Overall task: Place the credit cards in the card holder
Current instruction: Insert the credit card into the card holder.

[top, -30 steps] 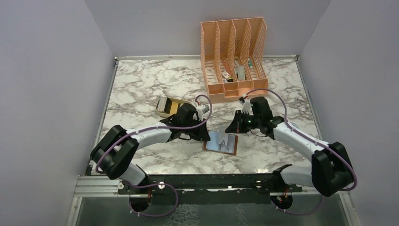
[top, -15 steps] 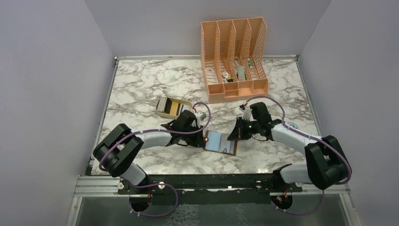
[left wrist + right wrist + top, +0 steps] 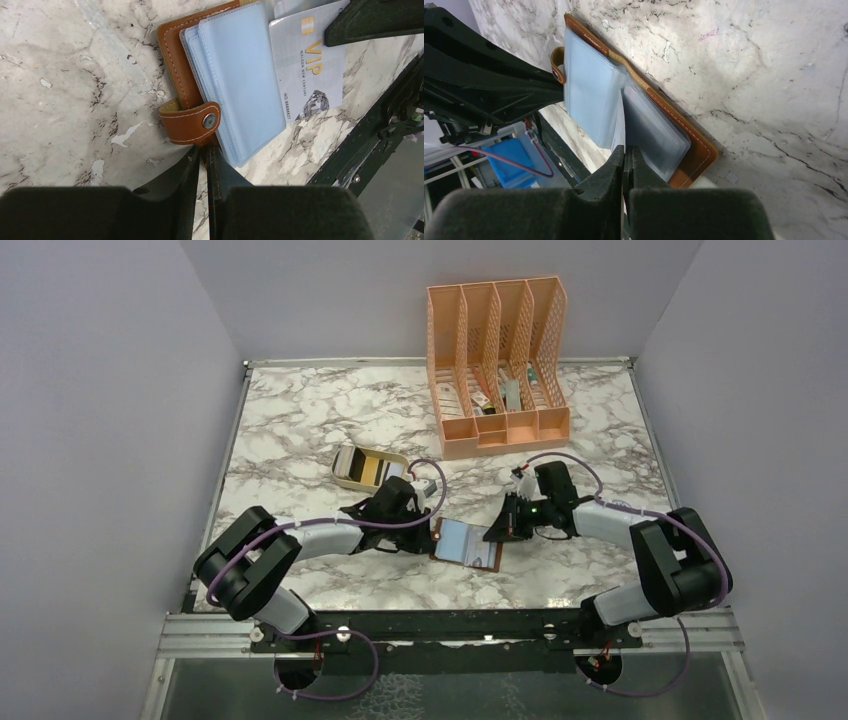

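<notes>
The brown leather card holder [image 3: 466, 544] lies open on the marble, its pale bluish pockets [image 3: 240, 75] up. My left gripper [image 3: 431, 536] is at its left edge, fingers pinched on the leather beside the snap tab [image 3: 192, 122]. My right gripper [image 3: 499, 529] is shut on a white VIP credit card [image 3: 307, 65] and holds it against the holder's pockets. In the right wrist view the card [image 3: 619, 131] stands edge-on between two pockets of the holder [image 3: 691, 159]. More credit cards [image 3: 362, 468] lie in the beige tray.
The small beige oval tray [image 3: 340, 481] sits just behind my left arm. The tall peach mesh organiser [image 3: 498, 365] stands at the back, holding small items. The table's black front rail [image 3: 360, 150] is close to the holder.
My right gripper has moved down with the card onto the holder. My left gripper has slid right up to the holder's snap tab.
</notes>
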You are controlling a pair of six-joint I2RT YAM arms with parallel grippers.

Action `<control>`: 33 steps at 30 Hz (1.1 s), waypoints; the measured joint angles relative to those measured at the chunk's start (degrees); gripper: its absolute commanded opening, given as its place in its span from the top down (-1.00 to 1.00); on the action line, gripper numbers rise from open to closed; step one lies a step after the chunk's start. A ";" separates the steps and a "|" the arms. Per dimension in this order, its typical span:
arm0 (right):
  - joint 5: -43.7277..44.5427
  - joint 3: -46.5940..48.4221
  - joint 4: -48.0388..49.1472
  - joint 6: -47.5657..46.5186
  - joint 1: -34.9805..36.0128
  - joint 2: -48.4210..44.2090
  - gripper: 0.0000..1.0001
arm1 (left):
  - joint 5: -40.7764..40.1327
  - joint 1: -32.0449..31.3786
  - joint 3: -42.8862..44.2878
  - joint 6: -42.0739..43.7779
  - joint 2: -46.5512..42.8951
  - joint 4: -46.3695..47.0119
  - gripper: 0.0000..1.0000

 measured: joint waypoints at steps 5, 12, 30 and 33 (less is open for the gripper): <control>-2.60 0.00 1.88 0.20 -0.76 2.05 0.98 | -0.15 -0.26 0.00 -0.15 -0.02 0.02 0.69; -3.67 0.02 2.49 0.17 -0.79 2.12 0.98 | -0.94 -0.66 -0.02 -0.39 -0.35 -0.13 0.68; -6.49 0.02 5.97 1.64 -0.79 3.43 0.98 | -4.15 -1.38 -0.04 -4.04 -10.19 -2.86 0.22; -6.86 0.02 6.47 1.97 -0.79 3.43 0.98 | -4.55 -1.38 -0.04 -4.13 -10.19 -2.99 0.21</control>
